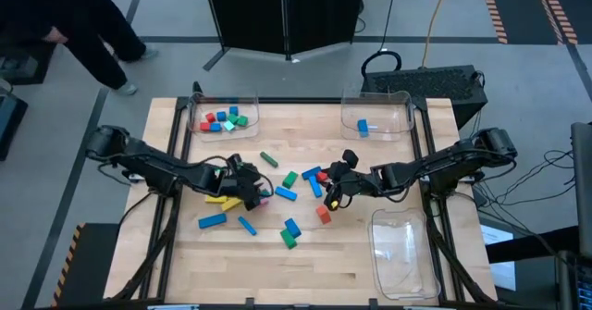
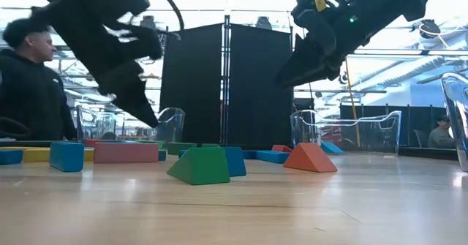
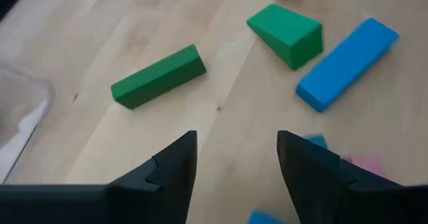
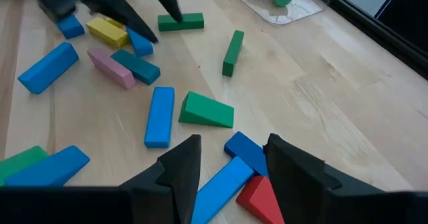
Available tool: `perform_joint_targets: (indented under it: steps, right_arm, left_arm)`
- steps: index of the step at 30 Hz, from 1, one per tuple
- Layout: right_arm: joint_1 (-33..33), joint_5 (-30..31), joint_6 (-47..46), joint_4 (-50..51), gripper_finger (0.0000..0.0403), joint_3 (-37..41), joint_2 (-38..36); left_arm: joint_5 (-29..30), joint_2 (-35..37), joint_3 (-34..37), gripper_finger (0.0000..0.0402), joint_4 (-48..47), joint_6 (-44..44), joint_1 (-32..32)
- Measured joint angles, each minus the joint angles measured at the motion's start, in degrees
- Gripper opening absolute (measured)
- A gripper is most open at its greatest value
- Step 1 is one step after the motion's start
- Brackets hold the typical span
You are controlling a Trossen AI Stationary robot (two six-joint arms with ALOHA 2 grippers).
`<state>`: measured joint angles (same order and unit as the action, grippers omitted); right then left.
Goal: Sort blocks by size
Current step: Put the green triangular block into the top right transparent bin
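Lighting even and bright overhead — the wooden table (image 1: 314, 264) reads pale and uniformly lit in the high view, with only short, soft shadows under the blocks (image 1: 289, 179). Low view is strongly backlit: ceiling lights (image 2: 431, 29) blow out the upper background, and both arms go near-silhouette. Left arm (image 2: 110, 33) shows motion blur at its edges; near tabletop soft, out of focus. Left wrist view slightly soft overall, its dark fingers (image 3: 167, 177) blurred. Clear tray (image 1: 407, 254) carries faint glare along its rim.
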<state>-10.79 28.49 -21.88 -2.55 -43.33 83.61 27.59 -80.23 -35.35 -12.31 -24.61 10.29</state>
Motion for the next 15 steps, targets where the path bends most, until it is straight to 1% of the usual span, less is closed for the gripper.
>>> perform_joint_targets:
  steps: [4,6,8,10,12,15]
  right_arm:
    - [0.0,0.0,-0.2,-0.2,0.0162,0.0,0.0]
    - [0.0,0.0,-0.2,-0.1,0.0162,0.0,0.0]
    - [0.0,0.0,-0.2,-0.1,0.0162,0.0,0.0]
    - [0.0,0.0,-0.2,0.0,0.0162,0.0,0.0]
    - [0.0,0.0,-0.2,0.2,0.0162,0.0,0.0]
    - [0.0,0.0,-1.0,0.7,0.0162,0.0,0.0]
  left_arm:
    - [-6.0,-4.0,0.0,0.0223,5.4,6.2,-4.3]
    - [-8.8,-5.8,0.0,0.0226,9.5,9.9,-6.1]
    - [-10.9,-6.9,0.0,0.0226,13.5,11.6,-7.9]
    - [-13.7,-7.4,0.0,0.0227,18.1,10.7,-9.7]
    - [-16.4,-7.4,0.0,0.0227,21.8,7.7,-11.1]
    - [-19.6,-7.7,0.0,0.0227,25.6,5.5,-11.4]
